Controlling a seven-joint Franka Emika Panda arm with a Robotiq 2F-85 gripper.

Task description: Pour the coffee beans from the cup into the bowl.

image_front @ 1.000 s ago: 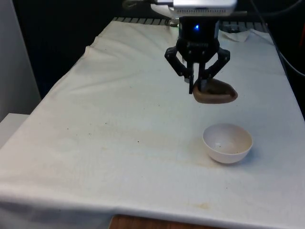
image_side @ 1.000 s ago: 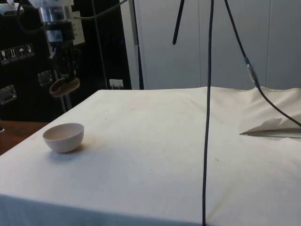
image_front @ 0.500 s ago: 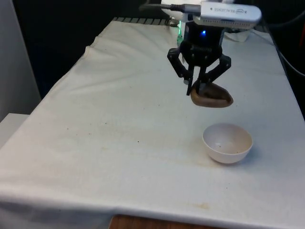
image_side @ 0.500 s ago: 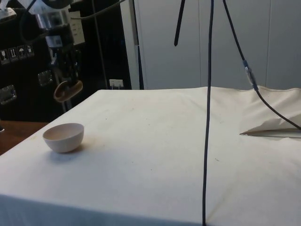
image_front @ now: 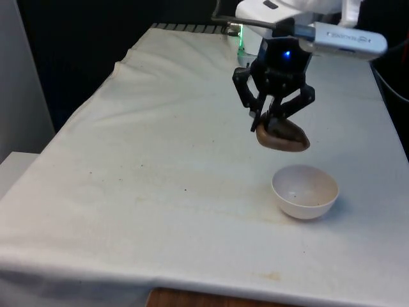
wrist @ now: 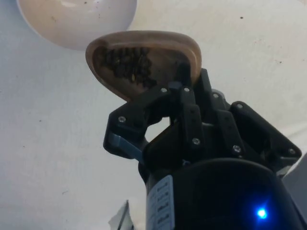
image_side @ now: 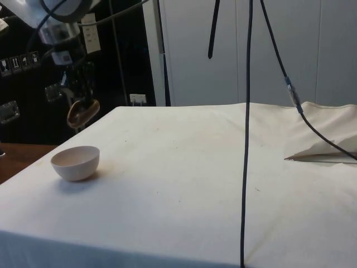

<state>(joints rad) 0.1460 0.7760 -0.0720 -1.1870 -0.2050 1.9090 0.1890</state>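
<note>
1. Above the worktop (image_front: 160, 160), a brown cup (image_front: 282, 134) is clamped by its rim in the gripper (image_front: 268, 118) and held tilted.
2. Coffee beans (wrist: 127, 64) are seen inside the cup.
3. At five o'clock from the cup in the front view, a white bowl (image_front: 305, 191) is set on the cloth, apart from it.

We take this for a robotics lab or test room. We see a table draped in a stained white cloth (image_side: 184, 167), black cables (image_side: 245, 139) hanging from overhead, plain white wall panels (image_side: 223, 50), and dark equipment cabinets with handling-symbol stickers (image_side: 22, 61) and metal latches (image_side: 8, 111).
</note>
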